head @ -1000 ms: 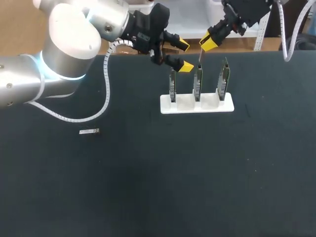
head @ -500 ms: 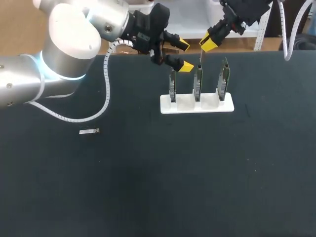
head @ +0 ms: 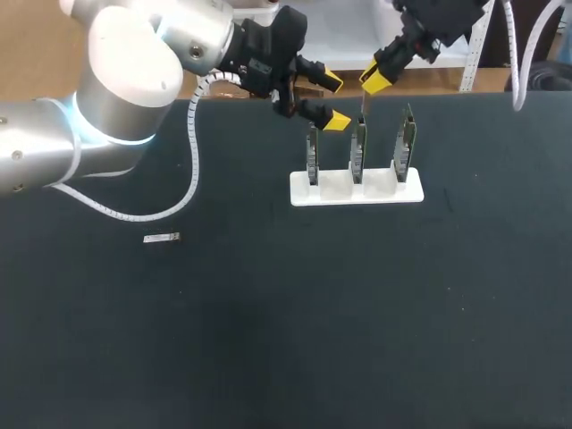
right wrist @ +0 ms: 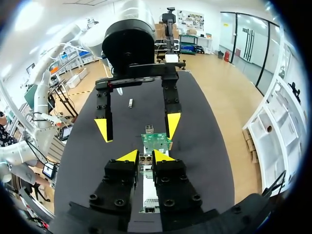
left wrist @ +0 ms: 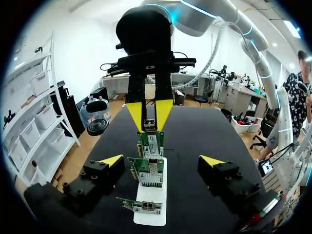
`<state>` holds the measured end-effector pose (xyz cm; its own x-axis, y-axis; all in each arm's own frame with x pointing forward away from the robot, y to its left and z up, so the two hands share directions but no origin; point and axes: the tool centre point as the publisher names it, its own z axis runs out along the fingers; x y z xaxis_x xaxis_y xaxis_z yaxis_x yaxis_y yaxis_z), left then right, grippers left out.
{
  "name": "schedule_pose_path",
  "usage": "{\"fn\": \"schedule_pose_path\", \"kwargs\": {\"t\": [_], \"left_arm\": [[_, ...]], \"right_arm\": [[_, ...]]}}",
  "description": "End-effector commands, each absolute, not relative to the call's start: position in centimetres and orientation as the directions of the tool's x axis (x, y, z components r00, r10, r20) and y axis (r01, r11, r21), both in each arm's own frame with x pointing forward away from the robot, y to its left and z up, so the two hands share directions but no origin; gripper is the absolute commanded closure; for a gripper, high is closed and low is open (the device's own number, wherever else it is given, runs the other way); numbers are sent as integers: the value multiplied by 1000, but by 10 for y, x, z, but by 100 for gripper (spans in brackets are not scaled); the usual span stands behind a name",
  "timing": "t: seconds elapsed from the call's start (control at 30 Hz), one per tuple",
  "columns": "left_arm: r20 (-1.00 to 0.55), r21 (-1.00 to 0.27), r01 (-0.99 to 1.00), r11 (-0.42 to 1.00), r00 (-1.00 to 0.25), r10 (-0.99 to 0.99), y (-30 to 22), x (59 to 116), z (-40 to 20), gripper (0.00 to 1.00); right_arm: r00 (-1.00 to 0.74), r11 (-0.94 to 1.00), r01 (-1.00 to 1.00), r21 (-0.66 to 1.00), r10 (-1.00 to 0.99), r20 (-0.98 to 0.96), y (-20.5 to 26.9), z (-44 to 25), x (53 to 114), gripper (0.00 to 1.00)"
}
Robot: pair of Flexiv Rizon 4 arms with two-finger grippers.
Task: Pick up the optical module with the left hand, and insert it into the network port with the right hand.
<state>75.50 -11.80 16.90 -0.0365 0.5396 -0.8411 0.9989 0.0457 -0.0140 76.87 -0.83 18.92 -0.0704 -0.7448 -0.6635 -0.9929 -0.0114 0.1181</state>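
Right jaws and optical module (left wrist: pixel 149 124) about as high as before.

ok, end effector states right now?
Left end effector: open, empty.
Right end effector: closed, holding the module.

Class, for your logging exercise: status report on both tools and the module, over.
Left tool open, near card stand. Right tool shut on optical module, over middle card. Nothing blocking.
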Motion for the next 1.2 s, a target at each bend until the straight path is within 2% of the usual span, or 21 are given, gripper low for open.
{"fn": "schedule_pose_path", "kwargs": {"t": [0.03, 1.2], "left_arm": [[-838, -18, 999, 44, -38, 544, -119, 757, 170, 0], [-838, -18, 999, 44, -38, 544, -119, 757, 170, 0]], "right_arm": [[-65, -15, -993, 115, -749, -659, -7, 186, 768, 100], [-57, -44, -990, 135, -747, -663, -4, 176, 773, 100]]}}
